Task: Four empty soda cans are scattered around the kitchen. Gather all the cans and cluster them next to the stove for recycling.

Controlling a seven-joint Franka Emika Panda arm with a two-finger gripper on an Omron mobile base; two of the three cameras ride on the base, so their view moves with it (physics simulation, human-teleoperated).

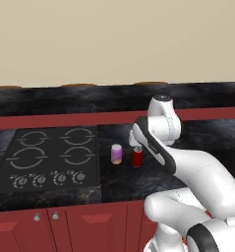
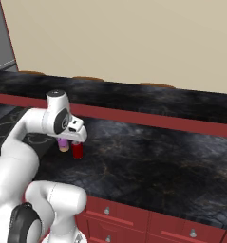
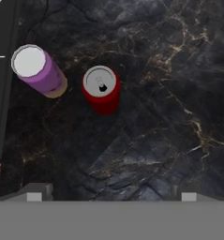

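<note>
Two soda cans stand upright on the black counter just right of the stove (image 1: 50,160). One is purple (image 1: 116,154) and one is red (image 1: 137,157), a small gap apart. In the hand view the purple can (image 3: 41,72) lies near the stove's edge (image 3: 1,70), with the red can (image 3: 101,91) to its right. My gripper (image 3: 111,197) hovers above the cans, open, with nothing between its fingers. From the right base view the hand (image 2: 77,137) sits directly over the red can (image 2: 77,151) and the purple can (image 2: 63,144).
Black marbled counter (image 1: 207,138) stretches to the right of the cans. A raised dark red ledge (image 2: 153,121) runs along the back, with the cream wall behind. Red cabinet fronts with small knobs (image 1: 55,215) line the front edge.
</note>
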